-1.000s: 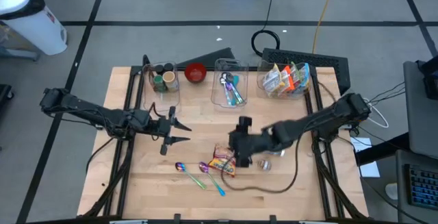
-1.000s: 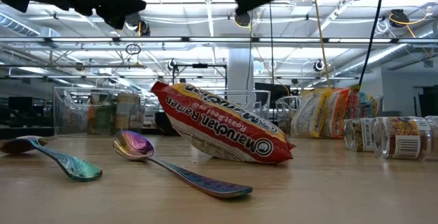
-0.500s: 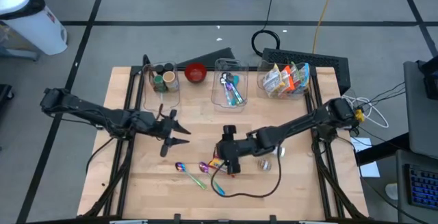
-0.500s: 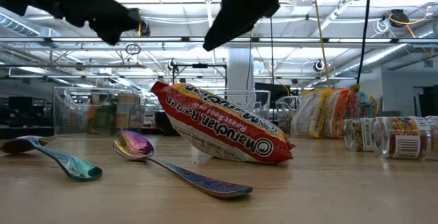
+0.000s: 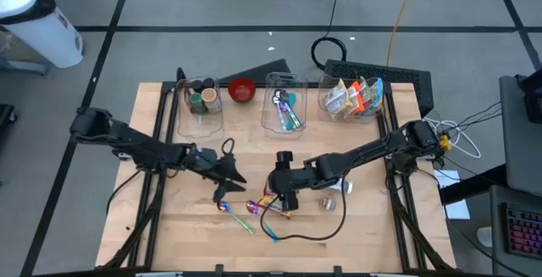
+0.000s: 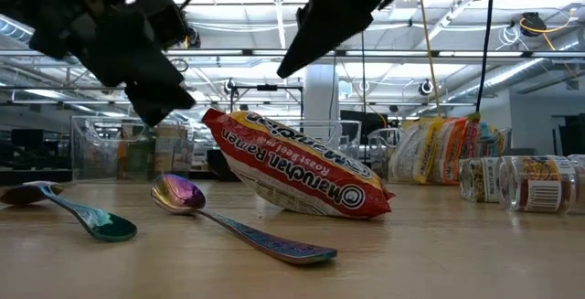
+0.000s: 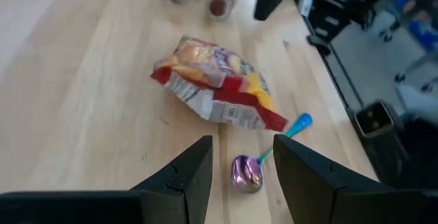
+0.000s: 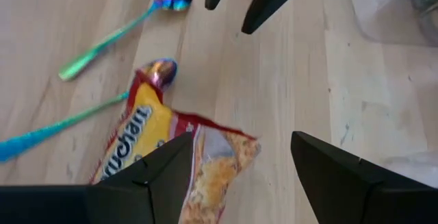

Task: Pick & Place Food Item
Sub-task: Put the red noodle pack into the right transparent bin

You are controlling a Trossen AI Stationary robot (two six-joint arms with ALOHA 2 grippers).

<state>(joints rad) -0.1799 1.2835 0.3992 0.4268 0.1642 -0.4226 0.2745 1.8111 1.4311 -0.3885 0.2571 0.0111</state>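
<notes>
The left tool (image 5: 230, 174) has swung in toward the ramen packet (image 5: 276, 202), spread like the right tool (image 5: 285, 199), which half hides it

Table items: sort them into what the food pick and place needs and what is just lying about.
Job: ramen packet, right gripper open above it, left gripper open nearby.

Lying about: two iridescent spoons, spice jars, red bowl, utensil bin.

The left arm reaches in from nine o'clock, its tool (image 5: 230, 174) hanging above the counter left of centre, fingers parted. The right arm stretches in from three o'clock, elbow bent, its tool (image 5: 284, 194) hanging just right of the left one, fingers spread wide and holding nothing.
</notes>
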